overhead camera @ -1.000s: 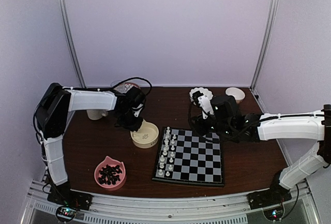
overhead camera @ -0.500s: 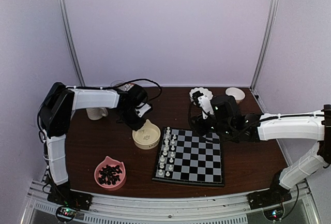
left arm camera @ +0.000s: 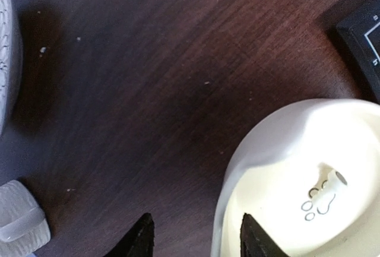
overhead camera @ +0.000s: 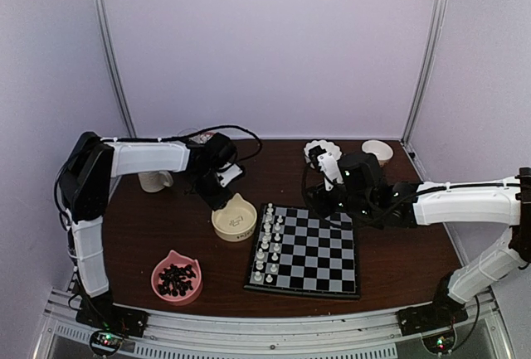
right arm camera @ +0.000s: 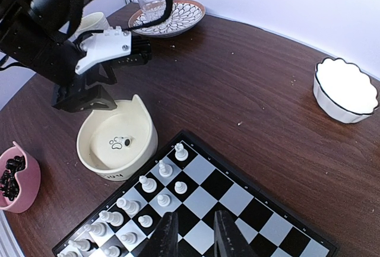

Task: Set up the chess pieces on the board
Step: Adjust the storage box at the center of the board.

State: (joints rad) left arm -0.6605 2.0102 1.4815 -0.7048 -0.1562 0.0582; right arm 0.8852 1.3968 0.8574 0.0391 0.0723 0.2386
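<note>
Left wrist view, with left gripper [left arm camera: 196, 236] parted and empty at rim of cream bowl [left arm camera: 237, 168], toppled chess piece [left arm camera: 333, 178] just rightward inside, long axis slanting up-right.

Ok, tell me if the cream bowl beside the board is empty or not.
Nearly empty: the cream bowl holds one small white piece, lying tipped beside the paw print on its floor.
</note>
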